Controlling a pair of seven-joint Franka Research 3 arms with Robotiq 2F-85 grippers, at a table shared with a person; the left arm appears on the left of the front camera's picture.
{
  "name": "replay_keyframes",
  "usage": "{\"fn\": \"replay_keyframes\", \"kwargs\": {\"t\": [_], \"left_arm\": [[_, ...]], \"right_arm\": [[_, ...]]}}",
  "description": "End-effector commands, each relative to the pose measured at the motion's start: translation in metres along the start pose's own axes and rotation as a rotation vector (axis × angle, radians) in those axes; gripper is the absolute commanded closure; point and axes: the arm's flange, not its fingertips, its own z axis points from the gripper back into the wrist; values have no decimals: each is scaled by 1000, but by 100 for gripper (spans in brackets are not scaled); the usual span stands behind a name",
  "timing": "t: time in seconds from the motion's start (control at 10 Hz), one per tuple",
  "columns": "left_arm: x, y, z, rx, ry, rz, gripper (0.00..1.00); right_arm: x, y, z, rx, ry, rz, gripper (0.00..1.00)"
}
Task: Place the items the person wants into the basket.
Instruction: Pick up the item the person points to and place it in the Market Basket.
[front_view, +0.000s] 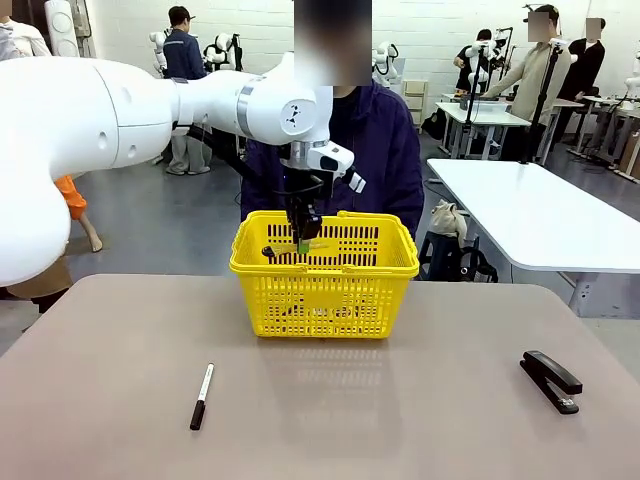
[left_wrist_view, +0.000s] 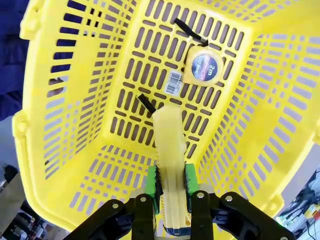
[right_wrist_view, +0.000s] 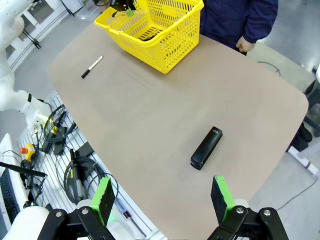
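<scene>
My left gripper (front_view: 304, 243) hangs inside the top of the yellow basket (front_view: 325, 271), shut on a yellow utility knife. In the left wrist view the knife (left_wrist_view: 169, 145) sits between the green pads (left_wrist_view: 151, 181) and lies roughly level above the basket's floor (left_wrist_view: 150, 60); a short black piece shows at its far end. A yellow-and-black tape measure (left_wrist_view: 202, 66) lies on that floor. The person (front_view: 385, 150) stands right behind the basket. My right gripper (right_wrist_view: 162, 195) is open and empty, high above the table's near right part.
A white marker with a black cap (front_view: 202, 396) lies on the table front left. A black stapler (front_view: 551, 380) lies front right, below my right gripper in the right wrist view (right_wrist_view: 206, 147). The basket (right_wrist_view: 170, 42) stands at the table's far edge.
</scene>
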Motion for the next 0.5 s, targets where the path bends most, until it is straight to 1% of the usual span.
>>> {"fn": "replay_keyframes", "kwargs": {"t": [0.0,0.2,0.3,0.4], "left_arm": [[18,11,2,-20,36,28,74],[22,12,-4,-38,50,32,74],[24,11,-3,-42,49,34,60],[25,9,-3,-43,46,39,14]], "right_arm": [[0,-1,-1,19,-31,17,0],[0,-1,-1,19,-31,17,0],[0,-1,-1,19,-31,17,0],[0,-1,-1,19,-31,17,0]]}}
